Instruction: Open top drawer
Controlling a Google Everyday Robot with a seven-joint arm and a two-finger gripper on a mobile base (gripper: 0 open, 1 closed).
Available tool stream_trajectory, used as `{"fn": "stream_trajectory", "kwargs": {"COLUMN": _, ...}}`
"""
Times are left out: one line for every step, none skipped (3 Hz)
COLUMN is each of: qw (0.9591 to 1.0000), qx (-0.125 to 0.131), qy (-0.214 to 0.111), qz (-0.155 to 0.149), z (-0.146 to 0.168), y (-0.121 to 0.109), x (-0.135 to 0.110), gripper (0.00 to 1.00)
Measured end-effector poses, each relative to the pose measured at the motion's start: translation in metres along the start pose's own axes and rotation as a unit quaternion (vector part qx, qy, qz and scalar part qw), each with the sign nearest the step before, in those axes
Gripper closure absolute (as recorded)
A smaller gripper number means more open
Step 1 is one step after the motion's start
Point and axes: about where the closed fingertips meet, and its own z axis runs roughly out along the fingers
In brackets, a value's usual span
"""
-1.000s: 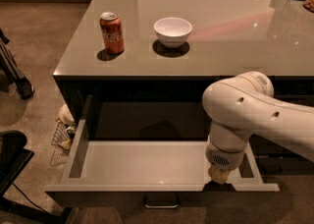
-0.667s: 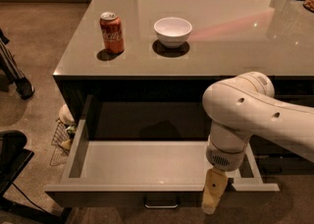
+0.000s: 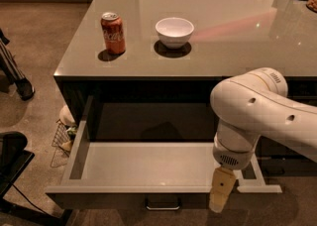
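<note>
The top drawer (image 3: 138,164) stands pulled far out from under the counter, showing its light grey box interior, which holds nothing. Its dark front is seen from above, with the small metal bar handle (image 3: 162,204) at the bottom middle. My gripper (image 3: 221,194) hangs down from the white arm (image 3: 257,108) at the drawer's right front, over the front rim and just to the right of the handle. It holds nothing that I can see.
On the grey counter (image 3: 223,31) stand a red soda can (image 3: 113,32) and a white bowl (image 3: 174,31). A wire basket with items (image 3: 64,136) sits on the floor left of the drawer. A dark chair base (image 3: 12,163) is at the lower left.
The gripper has moved up a little and now hangs in front of the drawer's front. The drawer has not visibly moved.
</note>
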Motion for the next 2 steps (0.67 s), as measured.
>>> {"fn": "stream_trajectory", "kwargs": {"qw": 0.9987, "qx": 0.026, "qy": -0.007, "qz": -0.044, "z": -0.021, "y": -0.028, "x": -0.002, "gripper": 0.14}}
{"fn": "stream_trajectory", "kwargs": {"qw": 0.9920, "qx": 0.035, "qy": -0.064, "qz": -0.103, "z": -0.028, "y": -0.089, "x": -0.024, "gripper": 0.46}}
